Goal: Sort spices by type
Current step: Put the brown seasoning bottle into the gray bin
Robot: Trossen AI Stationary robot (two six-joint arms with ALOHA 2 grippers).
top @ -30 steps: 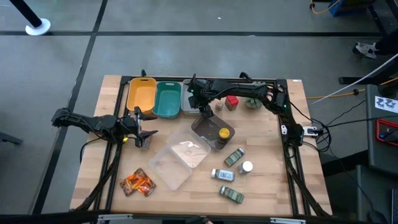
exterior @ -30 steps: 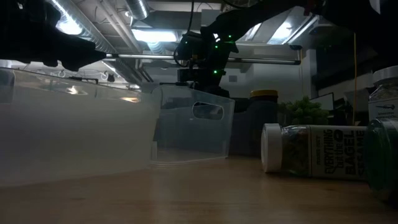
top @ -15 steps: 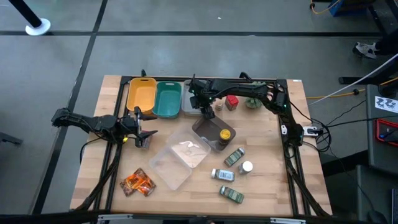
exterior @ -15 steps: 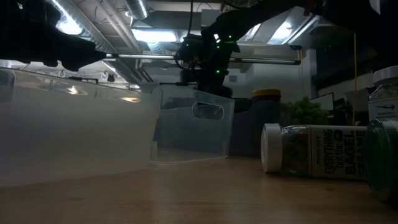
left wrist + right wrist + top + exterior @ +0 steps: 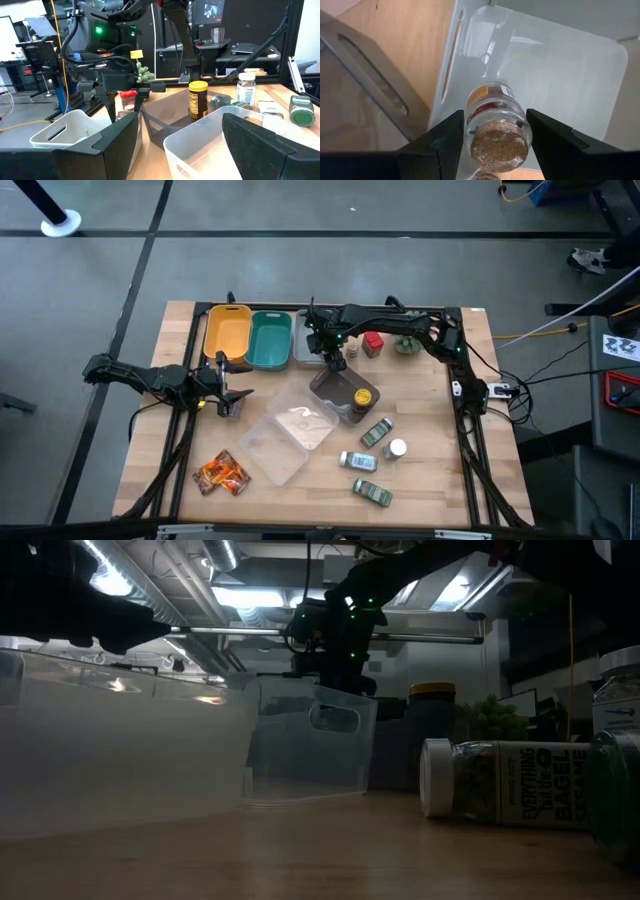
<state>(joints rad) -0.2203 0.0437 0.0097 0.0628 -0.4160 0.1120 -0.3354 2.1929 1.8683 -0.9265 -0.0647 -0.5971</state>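
Two dark arms reach over the wooden counter [image 5: 420, 480]. One, the right arm, stretches from its base at the counter's right edge across the back, its right gripper [image 5: 330, 356] pointing down at the back rim of the smoky grey clear tray [image 5: 325, 388], just beside the pale grey bin [image 5: 560, 70]. Its fingers are closed around a tiny brown cork-stoppered glass jar [image 5: 496, 120], held above the grey bin's floor. A yellow-lidded jar [image 5: 360, 396] stands in the smoky tray. Left of it, the left arm lies low along the counter's left side, its left gripper [image 5: 232, 396] spread wide and holding nothing, near the frosted clear tray [image 5: 290, 435]. Crinkly orange foil packets [image 5: 221, 473] lie at the front left; green-labelled clear jars [image 5: 372, 493] and a white-capped bottle [image 5: 396, 448] lie front right.
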